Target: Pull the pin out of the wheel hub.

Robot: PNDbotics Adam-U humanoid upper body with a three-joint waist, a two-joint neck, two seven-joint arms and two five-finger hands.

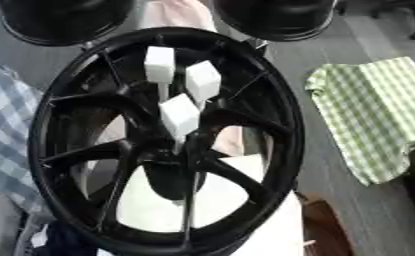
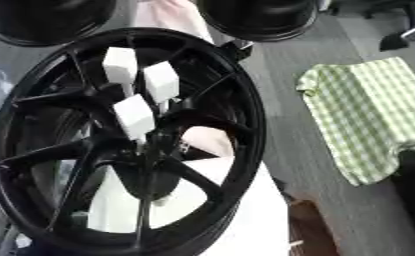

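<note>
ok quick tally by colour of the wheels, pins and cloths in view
black wheels: 3, the near wheel hub and two at the far edge
white pins: 3
green checked cloth: 1
blue checked cloth: 1
total: 8

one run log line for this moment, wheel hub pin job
stage: before grasp | wheel hub: black, upright | pins: three white-headed, seated in hub | hands: right just in view | green checked cloth: right of wheel
</note>
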